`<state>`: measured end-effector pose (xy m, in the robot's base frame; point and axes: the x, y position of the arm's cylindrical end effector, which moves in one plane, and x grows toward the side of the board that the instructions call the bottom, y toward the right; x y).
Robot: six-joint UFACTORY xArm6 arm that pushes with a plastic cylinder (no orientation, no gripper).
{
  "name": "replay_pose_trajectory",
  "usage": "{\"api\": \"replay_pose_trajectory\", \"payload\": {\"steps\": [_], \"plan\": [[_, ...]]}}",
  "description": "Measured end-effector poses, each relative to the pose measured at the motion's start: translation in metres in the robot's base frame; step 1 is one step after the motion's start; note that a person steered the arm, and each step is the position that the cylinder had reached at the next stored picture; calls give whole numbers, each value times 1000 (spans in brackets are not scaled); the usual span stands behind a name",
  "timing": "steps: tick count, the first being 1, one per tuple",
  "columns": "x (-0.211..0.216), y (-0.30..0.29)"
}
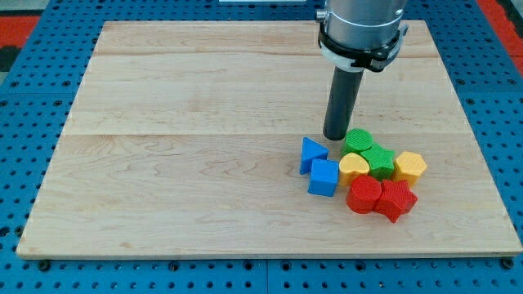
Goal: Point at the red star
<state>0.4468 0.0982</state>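
My tip (336, 136) rests right of centre in frame, above the block cluster, well apart from red star (395, 199); no pincer in view.

Blue triangle (311, 153) touching blue cube (323, 177); wooden board (180, 163).

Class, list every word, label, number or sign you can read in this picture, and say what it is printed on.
None: no readable text shows on the wooden board, the coloured blocks such as the red star, the arm above my tip, or the blue pegboard.
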Motion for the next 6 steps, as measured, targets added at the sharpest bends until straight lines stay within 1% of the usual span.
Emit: {"api": "replay_pose_trajectory", "payload": {"steps": [2, 3, 4, 5, 6], "plan": [[-2, -8], [-66, 32], [-42, 152], [63, 184], [168, 162]]}}
